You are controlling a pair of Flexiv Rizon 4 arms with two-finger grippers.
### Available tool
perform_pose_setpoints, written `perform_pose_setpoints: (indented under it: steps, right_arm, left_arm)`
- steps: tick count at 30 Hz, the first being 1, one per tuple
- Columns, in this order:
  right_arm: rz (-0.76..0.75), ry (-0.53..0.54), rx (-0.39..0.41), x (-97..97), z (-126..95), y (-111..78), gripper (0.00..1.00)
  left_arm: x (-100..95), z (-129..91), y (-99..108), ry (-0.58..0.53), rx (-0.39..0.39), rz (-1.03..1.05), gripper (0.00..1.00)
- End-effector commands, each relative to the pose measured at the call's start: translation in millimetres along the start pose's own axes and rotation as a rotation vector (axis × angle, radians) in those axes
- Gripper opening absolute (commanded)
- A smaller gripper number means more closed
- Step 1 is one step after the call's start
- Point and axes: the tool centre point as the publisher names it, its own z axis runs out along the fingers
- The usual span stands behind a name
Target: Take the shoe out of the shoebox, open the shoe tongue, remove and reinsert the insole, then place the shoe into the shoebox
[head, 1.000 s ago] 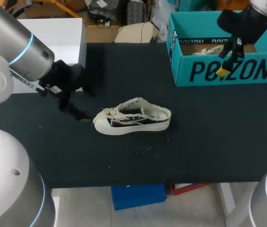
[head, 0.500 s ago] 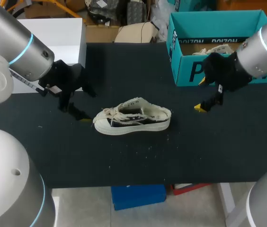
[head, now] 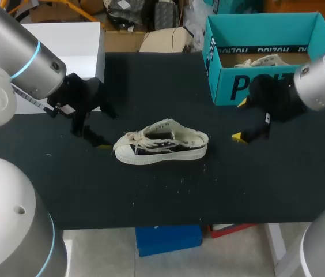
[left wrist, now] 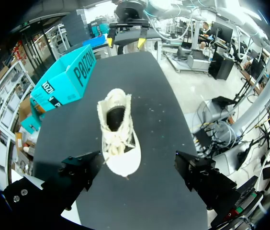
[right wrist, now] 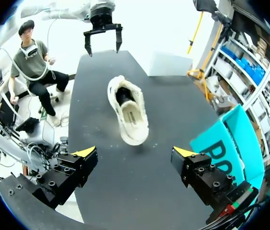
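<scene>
The right pincer (head: 239, 120), spread and empty, is held beside the shoe (head: 161, 142) at its heel; tongue-opening is judged due next, for which a grasp is needed.

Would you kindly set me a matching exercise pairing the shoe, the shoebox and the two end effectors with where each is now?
1. shoe
2. shoebox
3. left end effector
4. right end effector

A. open, just off the shoe's heel
B. at the table's far right corner
C. mid-table, outside the box
D. open, just off the shoe's toe

Pairs: 1-C, 2-B, 3-D, 4-A
</scene>
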Motion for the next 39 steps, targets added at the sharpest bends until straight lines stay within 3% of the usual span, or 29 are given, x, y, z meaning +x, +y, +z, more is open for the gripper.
perform_pose_setpoints:
  steps: [1, 10, 26, 39]
  right_arm:
    - [-0.050, 0.009, -0.130, -6.1, 34.2, -7.2, 1.00]
    - [-0.158, 0.064, -0.243, -13.8, 72.1, -1.4, 1.00]
    - [-0.151, 0.166, -0.319, -19.8, 136.3, -3.8, 1.00]
    - [-0.111, 0.186, -0.344, -17.1, 160.2, -5.2, 1.00]
  left_arm:
    - [0.7, 1.2, 0.2, -0.003, -0.002, 0.000, 1.00]
    - [0.7, 1.2, 0.2, -0.003, -0.002, 0.000, 1.00]
    - [0.7, 1.2, 0.2, -0.003, -0.002, 0.000, 1.00]
    - [0.7, 1.2, 0.2, -0.003, -0.002, 0.000, 1.00]
